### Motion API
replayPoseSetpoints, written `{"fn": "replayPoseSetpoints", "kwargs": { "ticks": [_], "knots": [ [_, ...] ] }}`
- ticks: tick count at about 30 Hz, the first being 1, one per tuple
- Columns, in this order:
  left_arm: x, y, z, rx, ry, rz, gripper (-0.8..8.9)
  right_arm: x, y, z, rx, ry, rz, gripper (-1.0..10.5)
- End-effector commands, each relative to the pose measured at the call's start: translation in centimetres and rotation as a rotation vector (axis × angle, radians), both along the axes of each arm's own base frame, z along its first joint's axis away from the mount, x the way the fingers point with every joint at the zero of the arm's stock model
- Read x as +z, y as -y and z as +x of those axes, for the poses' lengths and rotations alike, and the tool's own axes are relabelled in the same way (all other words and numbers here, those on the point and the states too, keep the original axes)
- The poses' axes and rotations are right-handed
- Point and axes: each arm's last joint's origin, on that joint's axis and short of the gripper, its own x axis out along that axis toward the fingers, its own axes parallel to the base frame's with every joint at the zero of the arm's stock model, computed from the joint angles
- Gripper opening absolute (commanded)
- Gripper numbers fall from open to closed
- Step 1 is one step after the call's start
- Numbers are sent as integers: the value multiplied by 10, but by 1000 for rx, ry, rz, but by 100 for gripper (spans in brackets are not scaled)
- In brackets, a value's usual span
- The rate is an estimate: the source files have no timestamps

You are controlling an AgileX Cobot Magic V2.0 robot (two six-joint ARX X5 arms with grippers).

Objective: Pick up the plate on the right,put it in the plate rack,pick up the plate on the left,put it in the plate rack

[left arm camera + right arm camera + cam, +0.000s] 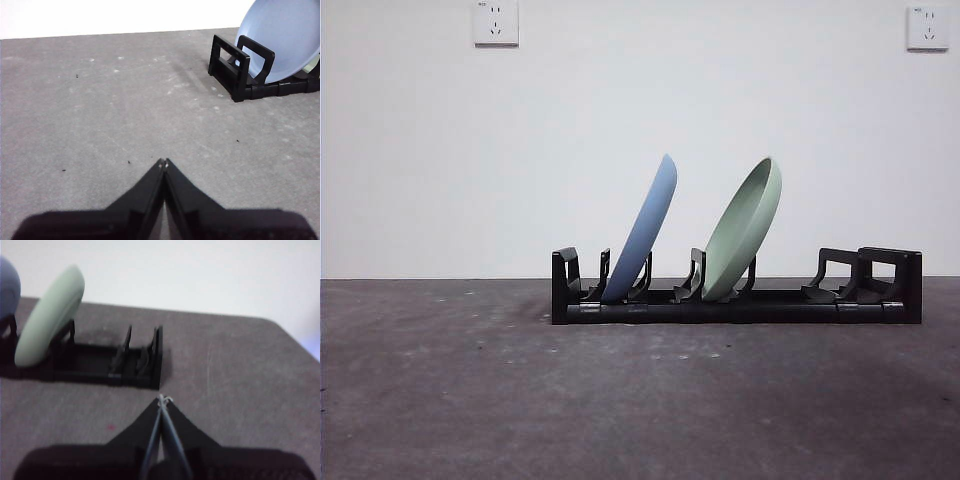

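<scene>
With the blue plate and green plate leaning in the plate rack slots, I rest both grippers' fingers pressed together, empty, over the worktop.

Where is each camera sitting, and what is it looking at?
Front view: low at table height, looking level across at the plate rack holding the blue plate and green plate; no robot part shows.
Left wrist view: on the left arm, facing the rack's end with the blue plate; the shut left hand shows.
Right wrist view: on the right arm, facing the rack's other end and the green plate; the shut right hand shows.
All three views share the rack.
</scene>
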Motion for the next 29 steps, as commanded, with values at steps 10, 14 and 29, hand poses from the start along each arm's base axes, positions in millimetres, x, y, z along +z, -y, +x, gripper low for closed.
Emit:
{"fn": "replayPoseSetpoints", "kwargs": {
  "ticks": [10,14,29],
  "knots": [
    [-3,0,0,8,-5,-9,-3,-46,0,8,-10,-61,58,2],
    [-3,0,0,8,-5,-9,-3,-46,0,9,-12,-42,70,2],
    [-3,0,0,8,-7,-9,-3,-46,0,9,-13,-45,70,1]
  ]
}}
